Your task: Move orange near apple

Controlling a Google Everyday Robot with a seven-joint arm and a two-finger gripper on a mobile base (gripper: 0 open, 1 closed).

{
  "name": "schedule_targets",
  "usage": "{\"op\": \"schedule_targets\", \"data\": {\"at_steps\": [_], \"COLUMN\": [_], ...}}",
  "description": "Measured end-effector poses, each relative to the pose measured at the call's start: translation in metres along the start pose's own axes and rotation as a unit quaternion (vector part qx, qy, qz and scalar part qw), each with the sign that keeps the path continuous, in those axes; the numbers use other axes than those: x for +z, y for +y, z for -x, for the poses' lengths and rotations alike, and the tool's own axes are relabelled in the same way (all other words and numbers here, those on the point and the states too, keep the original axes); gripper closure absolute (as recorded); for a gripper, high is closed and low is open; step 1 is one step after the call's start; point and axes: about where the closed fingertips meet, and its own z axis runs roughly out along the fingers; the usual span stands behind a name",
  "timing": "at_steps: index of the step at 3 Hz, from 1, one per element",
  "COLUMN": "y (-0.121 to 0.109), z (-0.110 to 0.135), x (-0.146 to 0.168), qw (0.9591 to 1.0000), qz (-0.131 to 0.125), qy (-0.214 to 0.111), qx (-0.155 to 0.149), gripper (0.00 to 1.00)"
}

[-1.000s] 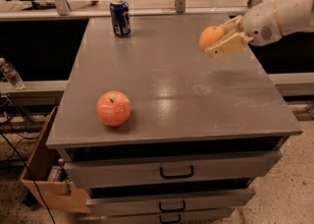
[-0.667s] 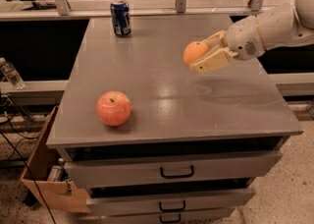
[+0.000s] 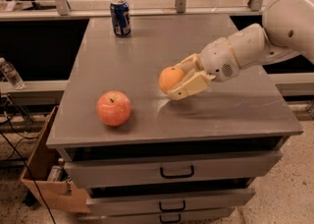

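The orange [image 3: 170,78] is held between the two pale fingers of my gripper [image 3: 180,79], a little above the grey tabletop near its middle. The gripper is shut on it and reaches in from the right on a white arm. The red-pink apple [image 3: 114,108] stands on the tabletop near the front left, a short way left of and nearer than the orange.
A blue soda can [image 3: 120,17] stands upright at the back left of the grey cabinet top [image 3: 235,115]. Drawers with black handles are below the front edge. A cardboard box [image 3: 41,174] sits on the floor at the left, and a plastic bottle [image 3: 10,73] stands on a shelf at the far left.
My gripper has carried the orange leftward and lower, from the back right of the tabletop to near its middle, closer to the apple. The apple and can have not moved.
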Motion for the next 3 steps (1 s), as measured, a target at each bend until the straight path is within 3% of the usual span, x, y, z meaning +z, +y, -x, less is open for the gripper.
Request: {"op": "schedule_targets", "data": {"at_steps": [2, 3], "y": [0.030, 0.031], "z": [0.006, 0.003], "x": [0.028, 0.044], "qw": [0.9977, 0.9969], "qz": [0.060, 0.070], "qy": [-0.007, 0.000], "qx": [-0.030, -0.037], "gripper": [1.00, 0.84]}}
